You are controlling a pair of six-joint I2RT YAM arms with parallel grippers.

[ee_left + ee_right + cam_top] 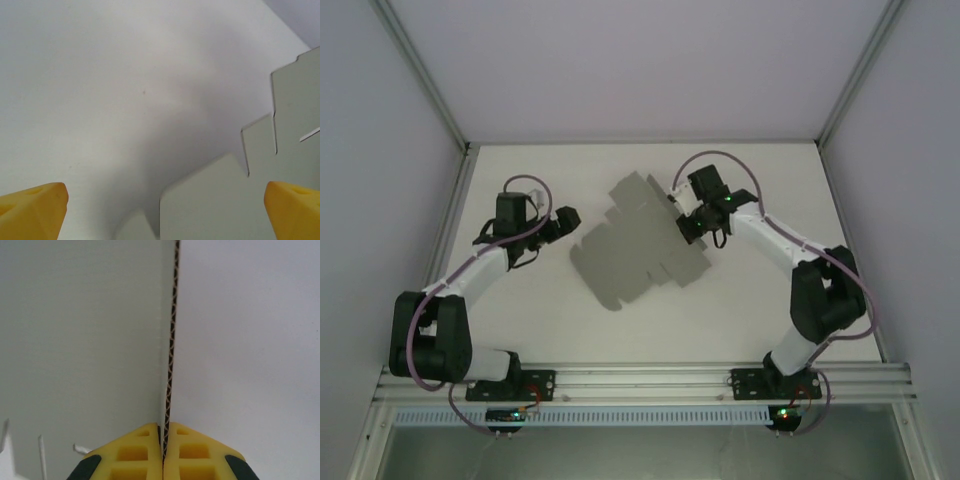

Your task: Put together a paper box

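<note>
Paper box [635, 245], a flat unfolded sheet, is held up off the bench [520, 330] at its right edge. Right fingers [135, 455] are pressing together, pinching the box's right edge. Left fingers [32, 212] are spreading wide just beside the box's left edge, its flaps showing between them.

Box [630, 245] is held up mid-table [760, 300]. Left gripper [567, 220] sits just left of the box, beside its left edge and not touching it. Right gripper [686, 226] is at the box's right edge, with that edge between its fingers [132, 452]. Arm bases are nearer than the box.
</note>
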